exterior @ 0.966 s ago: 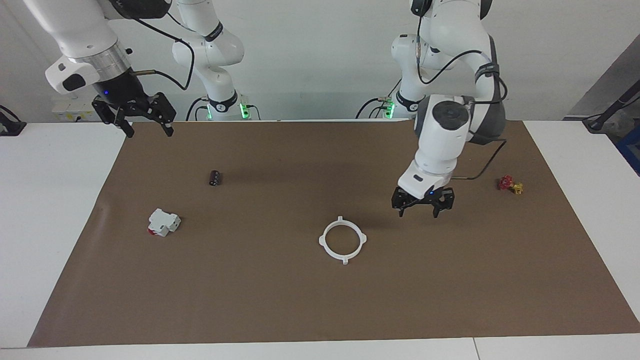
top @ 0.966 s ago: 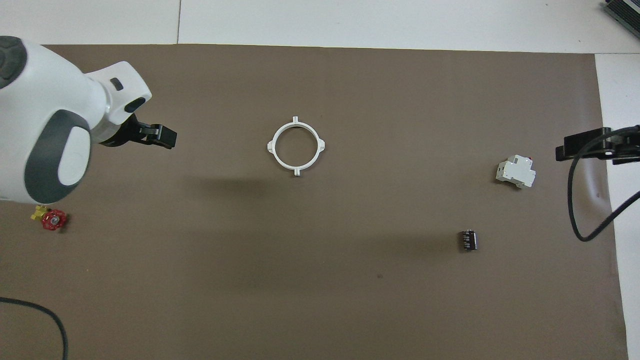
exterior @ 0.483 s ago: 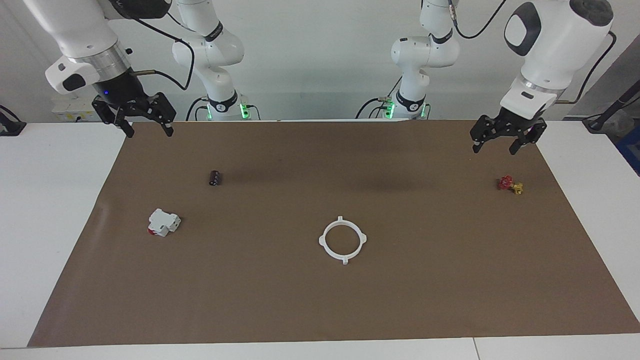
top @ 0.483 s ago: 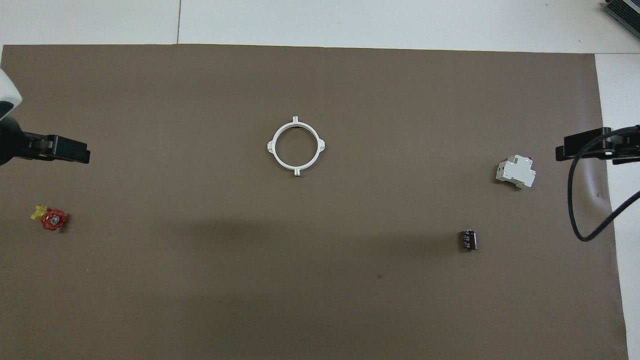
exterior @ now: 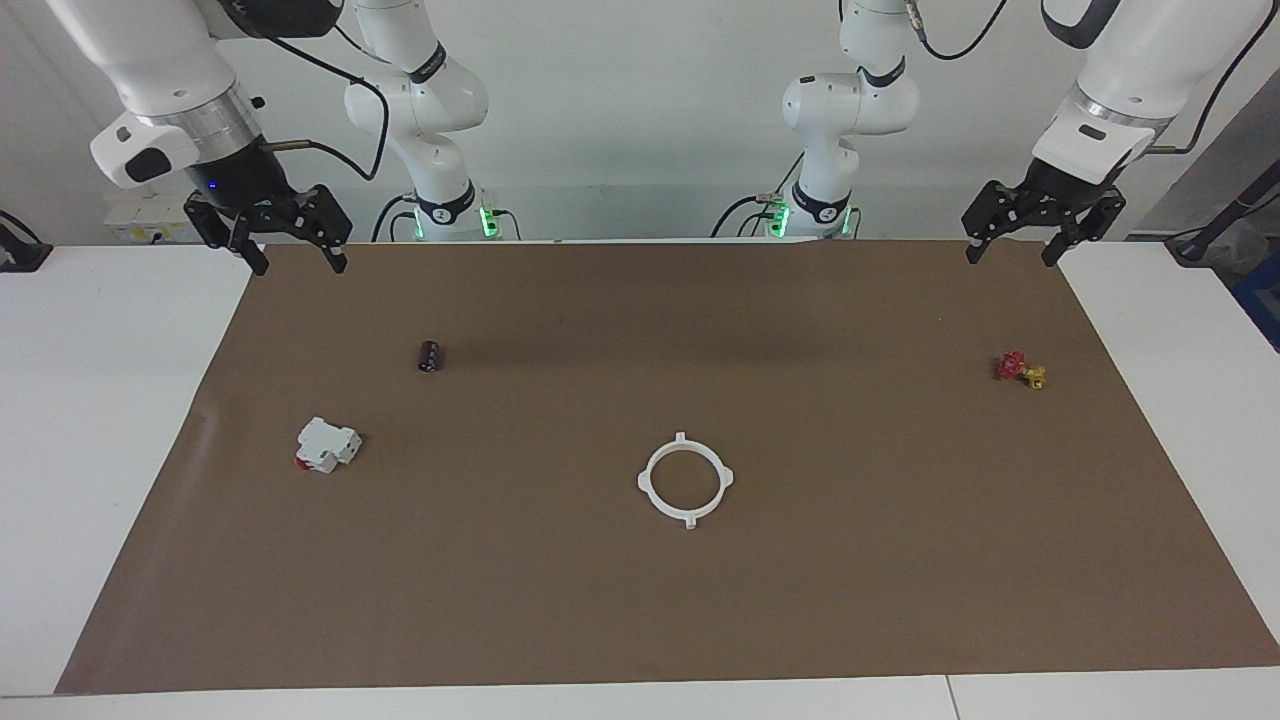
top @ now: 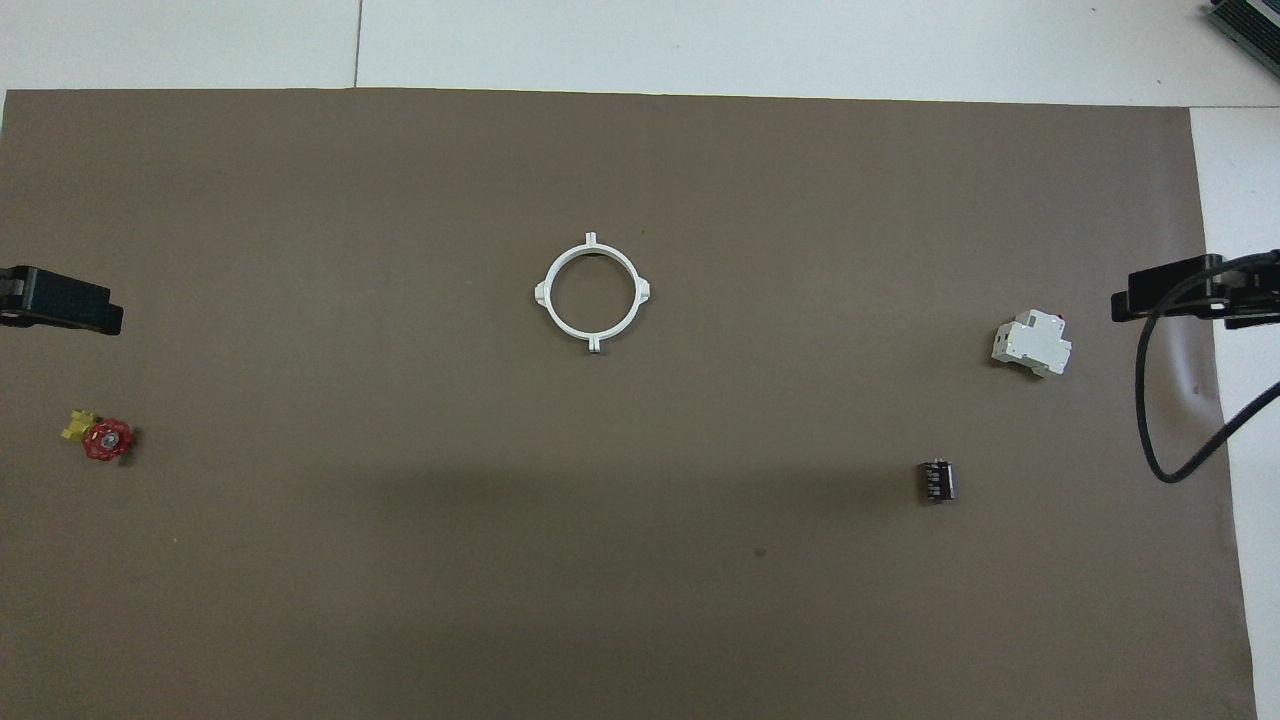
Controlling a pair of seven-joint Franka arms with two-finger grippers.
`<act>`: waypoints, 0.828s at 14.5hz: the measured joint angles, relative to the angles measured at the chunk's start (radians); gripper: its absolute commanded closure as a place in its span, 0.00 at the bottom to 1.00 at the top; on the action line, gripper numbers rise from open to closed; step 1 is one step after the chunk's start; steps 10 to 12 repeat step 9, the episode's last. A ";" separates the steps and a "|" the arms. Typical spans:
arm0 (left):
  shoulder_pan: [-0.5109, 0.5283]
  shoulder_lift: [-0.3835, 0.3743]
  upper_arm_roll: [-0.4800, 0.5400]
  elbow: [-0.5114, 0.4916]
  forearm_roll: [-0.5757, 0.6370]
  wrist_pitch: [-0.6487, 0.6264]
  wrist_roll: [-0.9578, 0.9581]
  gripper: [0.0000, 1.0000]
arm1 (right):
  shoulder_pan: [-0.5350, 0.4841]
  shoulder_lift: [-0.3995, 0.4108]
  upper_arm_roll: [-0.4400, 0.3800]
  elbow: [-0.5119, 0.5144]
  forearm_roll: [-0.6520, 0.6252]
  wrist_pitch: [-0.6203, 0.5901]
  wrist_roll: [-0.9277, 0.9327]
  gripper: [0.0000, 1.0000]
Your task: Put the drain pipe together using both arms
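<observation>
The drain pipe (exterior: 646, 484) lies flat on the brown mat as one closed white ring with four tabs, near the middle; it also shows in the overhead view (top: 592, 336). Nothing touches it. My left gripper (exterior: 1010, 256) is open and empty, up in the air over the mat's corner at the left arm's end; its tip shows in the overhead view (top: 70, 305). My right gripper (exterior: 300, 264) is open and empty, up over the mat's corner at the right arm's end, and also shows in the overhead view (top: 1165, 297). The right arm waits.
A blocky white piece with a red part (exterior: 326, 445) (top: 1031, 345) and a small dark cylinder (exterior: 430, 356) (top: 937, 480) lie toward the right arm's end. A small red-and-yellow fitting (exterior: 1020, 370) (top: 98, 437) lies toward the left arm's end. White table surrounds the mat (exterior: 900, 600).
My left gripper has lifted from partway up, short of the ring, and swung back up to the mat's corner at its own end. The ring and the right arm have not moved.
</observation>
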 measured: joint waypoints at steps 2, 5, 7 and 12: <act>0.025 0.003 0.000 0.002 -0.001 -0.011 0.000 0.00 | 0.000 0.000 0.000 0.000 0.000 0.000 0.000 0.00; 0.053 0.003 0.001 0.002 -0.005 -0.022 0.000 0.00 | 0.000 0.000 0.000 0.000 0.000 0.000 0.000 0.00; 0.053 0.003 -0.002 0.002 -0.005 -0.022 0.000 0.00 | 0.000 0.000 0.000 0.000 0.000 0.000 0.000 0.00; 0.053 0.003 -0.008 0.002 -0.005 -0.023 0.000 0.00 | 0.000 0.000 0.000 0.000 0.000 0.000 0.000 0.00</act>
